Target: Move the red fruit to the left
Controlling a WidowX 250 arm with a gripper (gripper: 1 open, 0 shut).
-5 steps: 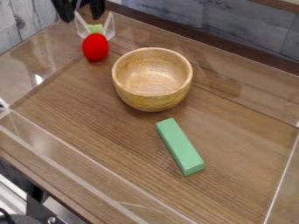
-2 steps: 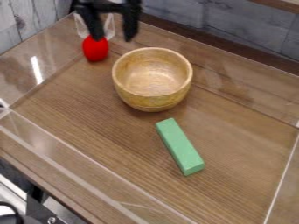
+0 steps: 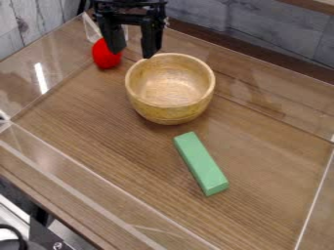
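— Where's the red fruit (image 3: 101, 55)?

— Far left corner of the wooden table (image 3: 92, 137), left of the wooden bowl (image 3: 170, 86), partly hidden by the gripper (image 3: 133, 43).

— Which way does it point?

— It's round, no clear long axis; its stem is hidden.

— And the pincer?

— Fingers spread wide, pointing down, holding nothing. A green block (image 3: 201, 163) lies nearer, well apart

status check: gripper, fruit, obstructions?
Gripper open, empty, above the table. Fruit on table beside its left finger, not gripped. Bowl close by.
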